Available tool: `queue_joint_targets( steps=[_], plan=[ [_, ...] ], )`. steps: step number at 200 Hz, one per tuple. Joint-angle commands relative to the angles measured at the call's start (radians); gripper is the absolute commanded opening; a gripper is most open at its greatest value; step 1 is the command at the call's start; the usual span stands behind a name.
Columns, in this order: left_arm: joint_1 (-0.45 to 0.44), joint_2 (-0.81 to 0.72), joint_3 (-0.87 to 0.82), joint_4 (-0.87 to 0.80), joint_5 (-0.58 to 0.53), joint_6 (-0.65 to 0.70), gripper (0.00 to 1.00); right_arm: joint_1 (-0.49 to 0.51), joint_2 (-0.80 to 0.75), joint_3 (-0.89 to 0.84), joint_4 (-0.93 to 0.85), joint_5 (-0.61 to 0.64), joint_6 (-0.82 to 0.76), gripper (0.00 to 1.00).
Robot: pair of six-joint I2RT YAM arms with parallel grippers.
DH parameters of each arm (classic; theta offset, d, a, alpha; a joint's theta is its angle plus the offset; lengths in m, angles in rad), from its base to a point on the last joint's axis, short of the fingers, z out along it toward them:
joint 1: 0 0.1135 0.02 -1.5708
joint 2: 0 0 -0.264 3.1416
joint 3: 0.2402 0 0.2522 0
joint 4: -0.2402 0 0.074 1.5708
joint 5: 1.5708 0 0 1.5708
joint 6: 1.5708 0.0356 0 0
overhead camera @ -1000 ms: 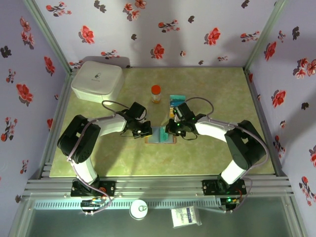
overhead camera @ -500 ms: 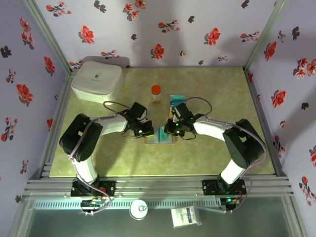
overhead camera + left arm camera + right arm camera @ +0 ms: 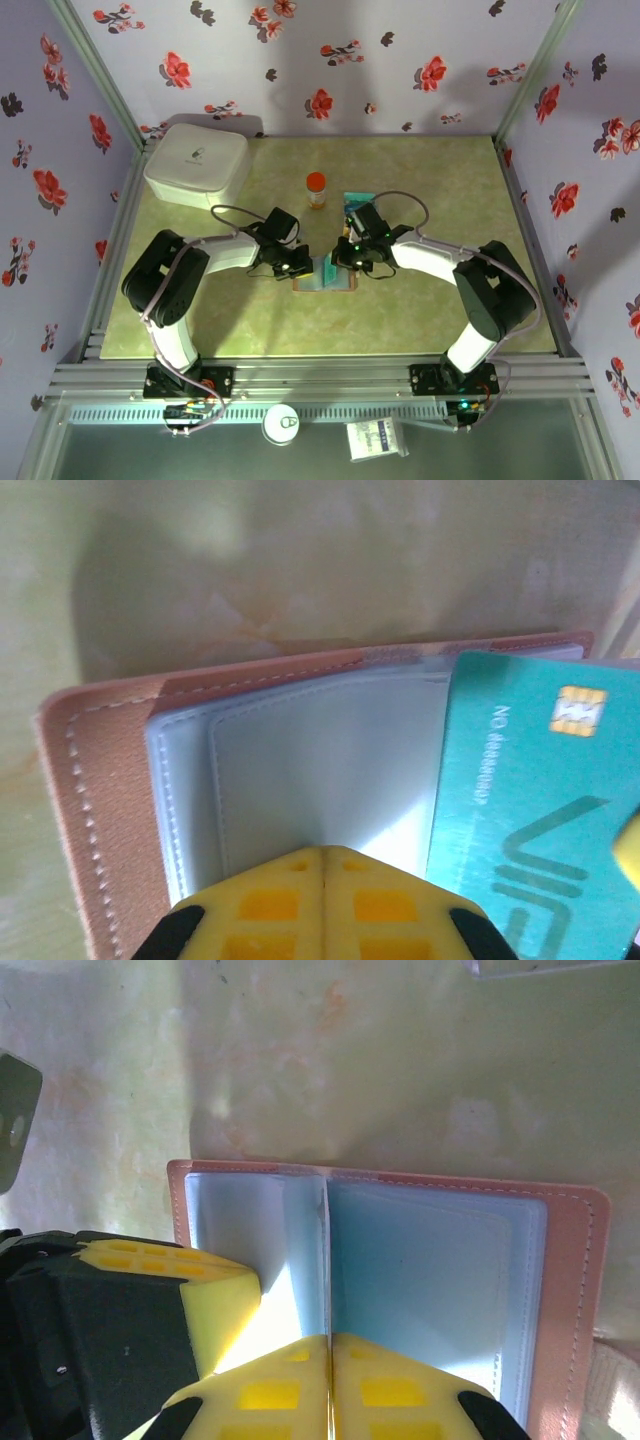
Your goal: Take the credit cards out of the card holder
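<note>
The left fingers, yellow and ribbed, are pressed together with nothing between them, their tips over the grey-blue sleeve of the reddish-brown leather card holder. The holder lies open and flat at the middle of the worktop. The right fingers are also together, at the holder's central fold. I cannot tell whether they nip the teal chip card, which stands on edge between them at the fold and looks partly out of its sleeve. A small stack of teal and yellow cards lies toward the far edge beside an orange-capped bottle, so the job looks mostly done, and the teal card seems to be the only one left. The near half and right side of the worktop give free room. A white rounded box sits well apart in the far-left corner.
</note>
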Motion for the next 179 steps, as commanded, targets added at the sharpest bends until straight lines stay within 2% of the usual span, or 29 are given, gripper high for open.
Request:
queue_joint_targets(
  steps=[1, 41, 58, 91, 140, 179],
  plan=[
    [0.011, -0.039, 0.009, -0.079, -0.037, 0.028, 0.0, -0.003, -0.052, 0.065, -0.117, 0.05, -0.084, 0.08],
    [0.02, -0.068, 0.018, -0.097, -0.038, 0.037, 0.0, -0.051, -0.044, 0.179, -0.293, 0.095, -0.262, 0.06],
    [0.022, -0.076, 0.016, -0.101, -0.039, 0.036, 0.0, -0.079, -0.023, 0.261, -0.391, 0.079, -0.406, 0.06],
    [0.025, -0.094, 0.006, -0.102, -0.047, 0.033, 0.03, -0.115, 0.029, 0.4, -0.545, 0.124, -0.735, 0.05],
    [0.036, -0.13, -0.016, -0.109, -0.066, 0.03, 0.04, -0.169, 0.191, 0.645, -0.763, 0.062, -1.137, 0.08],
    [0.048, -0.165, -0.044, -0.116, -0.08, 0.028, 0.04, -0.19, 0.253, 0.756, -0.825, 0.104, -1.419, 0.05]
  ],
)
